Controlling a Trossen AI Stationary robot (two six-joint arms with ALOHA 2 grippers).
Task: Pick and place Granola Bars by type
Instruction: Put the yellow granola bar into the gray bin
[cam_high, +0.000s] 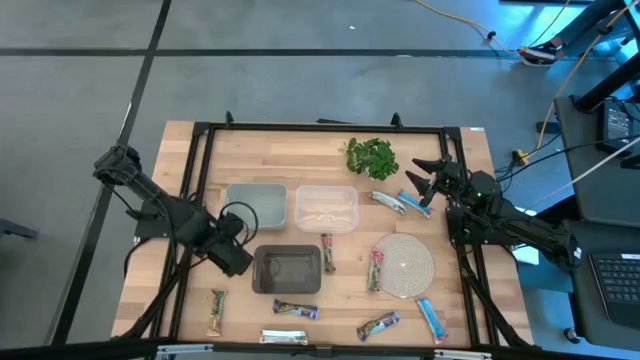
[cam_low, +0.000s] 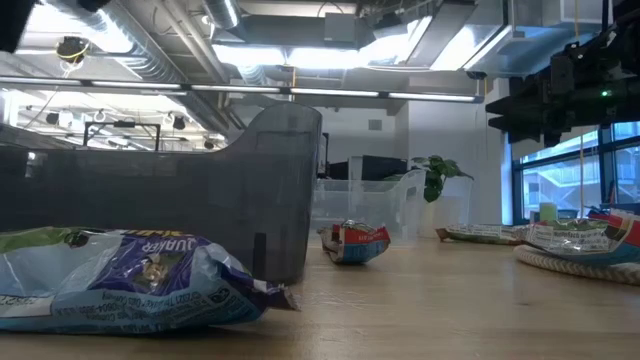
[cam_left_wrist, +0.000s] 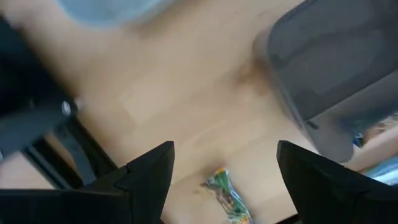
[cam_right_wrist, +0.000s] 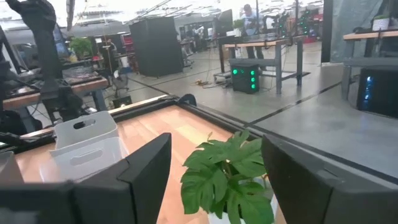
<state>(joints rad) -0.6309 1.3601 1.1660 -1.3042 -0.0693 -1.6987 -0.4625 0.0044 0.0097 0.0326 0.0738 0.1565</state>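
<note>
My left fingers (cam_high: 238, 262) hang spread apart and empty over bare bench (cam_high: 180, 310), just beside the dark grey bin (cam_high: 287, 269) and in front of the pale green bin (cam_high: 257, 205). Past their tips, in my left wrist view, lies a green-wrapped granola bar (cam_left_wrist: 227, 195), the same one that sits near the bench's front corner on my left side (cam_high: 217, 311).

My right fingers (cam_high: 428, 180) are also apart and hold nothing, raised above the far right part of the bench. The leafy green plant (cam_high: 371, 156) stands just ahead of them, and a blue bar (cam_high: 414, 202) and a silver bar (cam_high: 387, 202) lie close beneath, beside the clear bin (cam_high: 326, 208).

The other bars are scattered well away from both sets of fingers: one (cam_high: 328, 253) between the dark bin and the round woven mat (cam_high: 404, 264), one (cam_high: 376, 270) at the mat's edge, a blue one (cam_high: 431, 319) near the front right corner, and three more (cam_high: 296, 310) (cam_high: 284, 337) (cam_high: 378, 325) along the front edge.
</note>
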